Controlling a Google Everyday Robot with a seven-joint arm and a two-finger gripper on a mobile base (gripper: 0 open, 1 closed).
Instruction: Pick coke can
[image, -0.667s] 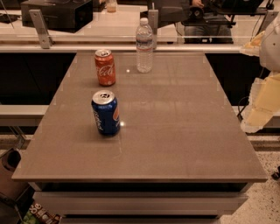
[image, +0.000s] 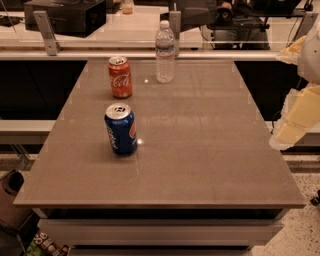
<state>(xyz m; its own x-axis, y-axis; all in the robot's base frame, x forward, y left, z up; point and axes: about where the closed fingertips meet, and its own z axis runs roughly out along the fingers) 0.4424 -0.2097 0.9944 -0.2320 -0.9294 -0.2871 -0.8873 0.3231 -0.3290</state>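
Observation:
The coke can (image: 120, 76), red-orange with white script and a silver top, stands upright at the far left of the grey table (image: 200, 150). My gripper (image: 294, 121), a cream-coloured piece on the white arm, hangs off the table's right edge. It is far to the right of the can and holds nothing that I can see.
A blue can with a red-white logo (image: 121, 128) stands upright in front of the coke can. A clear water bottle (image: 165, 52) stands to the can's right near the far edge. A railing with metal posts (image: 47, 34) runs behind the table.

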